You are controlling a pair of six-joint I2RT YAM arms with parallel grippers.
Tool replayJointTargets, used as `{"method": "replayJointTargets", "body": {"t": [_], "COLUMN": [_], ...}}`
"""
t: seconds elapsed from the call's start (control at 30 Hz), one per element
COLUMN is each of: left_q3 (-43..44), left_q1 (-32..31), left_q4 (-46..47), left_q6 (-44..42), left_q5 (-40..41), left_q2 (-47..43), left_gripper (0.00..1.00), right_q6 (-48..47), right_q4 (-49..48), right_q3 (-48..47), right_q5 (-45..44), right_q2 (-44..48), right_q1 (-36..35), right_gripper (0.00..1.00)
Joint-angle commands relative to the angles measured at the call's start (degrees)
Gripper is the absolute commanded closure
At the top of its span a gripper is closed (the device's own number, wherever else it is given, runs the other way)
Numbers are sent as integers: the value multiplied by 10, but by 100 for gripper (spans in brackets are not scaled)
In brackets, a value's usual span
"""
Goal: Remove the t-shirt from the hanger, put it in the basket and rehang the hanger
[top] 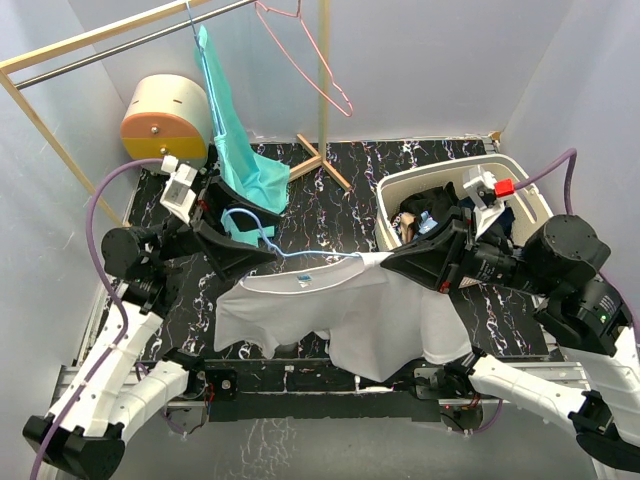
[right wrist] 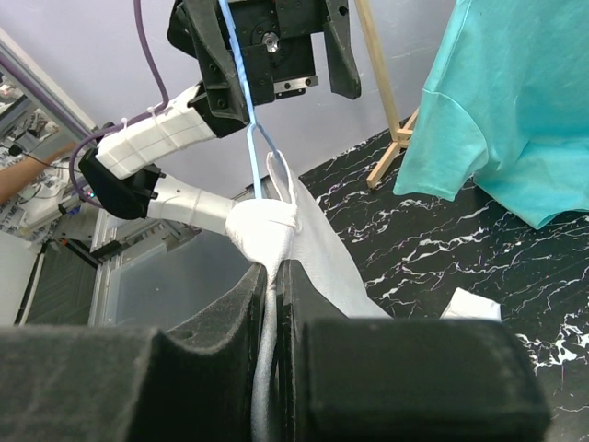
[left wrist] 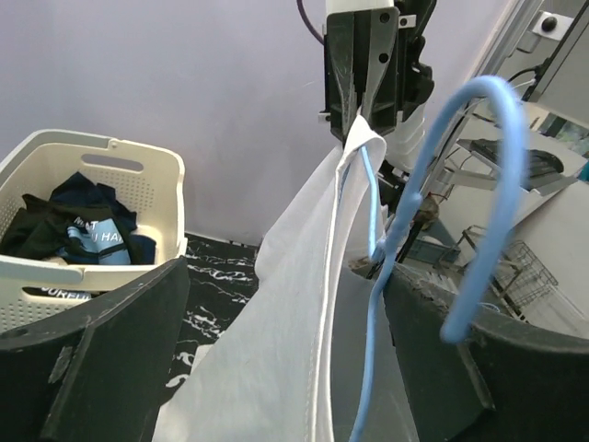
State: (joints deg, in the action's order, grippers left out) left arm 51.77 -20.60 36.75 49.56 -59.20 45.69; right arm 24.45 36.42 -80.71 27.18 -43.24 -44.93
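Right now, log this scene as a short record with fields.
t-shirt: white, both shoulders on the hanger
hanger: blue, hook between the fingers of the left gripper
left gripper: open
right gripper: shut on the t-shirt's shoulder
basket: right side, dark clothes inside
status: t-shirt not yet off

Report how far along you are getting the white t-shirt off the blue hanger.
Done: the blue hanger is off the rail, its hook resting in the open left claw. In hand: the right claw is pinched shut on the white t-shirt at its top edge. Left: the hanger wire runs inside the neck opening, so the shirt has yet to be slid clear of it.
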Motion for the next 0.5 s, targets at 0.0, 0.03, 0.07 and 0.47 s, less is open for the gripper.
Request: {"method": "replayJointTargets", "body": {"t": [0.0,0.03,0.07,0.47], "left_q3": [3,3,4,76], "left_q1": [-1,-1,-2,-2], "left_q4": [150,158,163,-153], "left_q6": [88,95,100,-74], "left_q5": [-16,-17,-19,-26], "left_q2": [19,23,26,-25], "left_gripper": [18,20,25,100], "right_q6": [8,8,8,-13], "right_q4": [-72,-73,-75,-33], "right_q3": [1,2,6,44], "right_q5": [1,0,-1,-25], "right_q2": [-6,-7,-8,-12], "right_q1": [1,1,1,2], "right_gripper": [92,92,92,91]}}
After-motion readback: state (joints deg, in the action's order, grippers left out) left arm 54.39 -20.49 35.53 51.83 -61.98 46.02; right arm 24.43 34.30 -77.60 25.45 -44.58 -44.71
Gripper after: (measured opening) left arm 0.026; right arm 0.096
